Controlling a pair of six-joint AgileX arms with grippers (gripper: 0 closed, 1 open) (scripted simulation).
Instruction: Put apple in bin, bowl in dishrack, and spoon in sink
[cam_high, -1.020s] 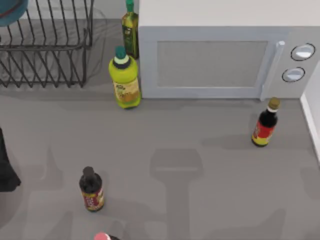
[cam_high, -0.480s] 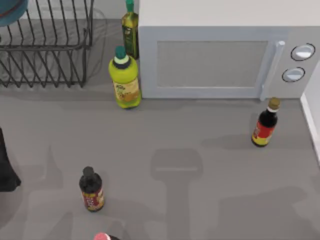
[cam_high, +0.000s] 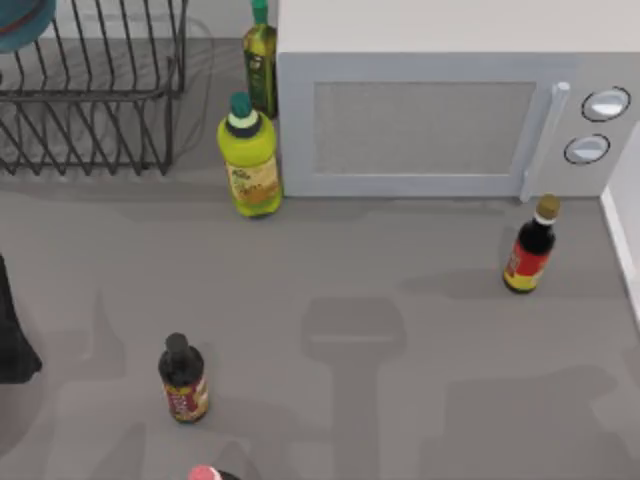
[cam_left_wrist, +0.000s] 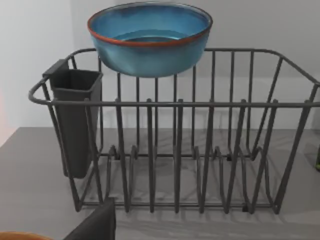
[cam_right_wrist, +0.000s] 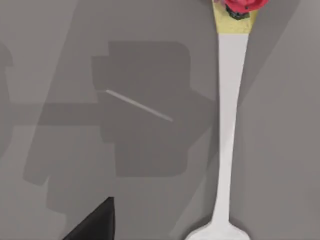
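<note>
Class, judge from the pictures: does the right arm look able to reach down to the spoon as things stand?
Probably yes. In the right wrist view the spoon lies flat on the bare grey table with open surface along both sides of its handle; only a small red thing sits at one end.

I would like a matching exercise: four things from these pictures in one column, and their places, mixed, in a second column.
Things:
1. bowl
2. yellow-green bottle
3. gold-capped dark bottle
4. black-capped dark bottle

Places:
A. below the microwave's knobs, table's right side
B. at the dishrack's far rim
C. near edge, table's left side
D. beside the microwave's left front corner

Pairs: 1-B, 2-D, 3-A, 4-C
</note>
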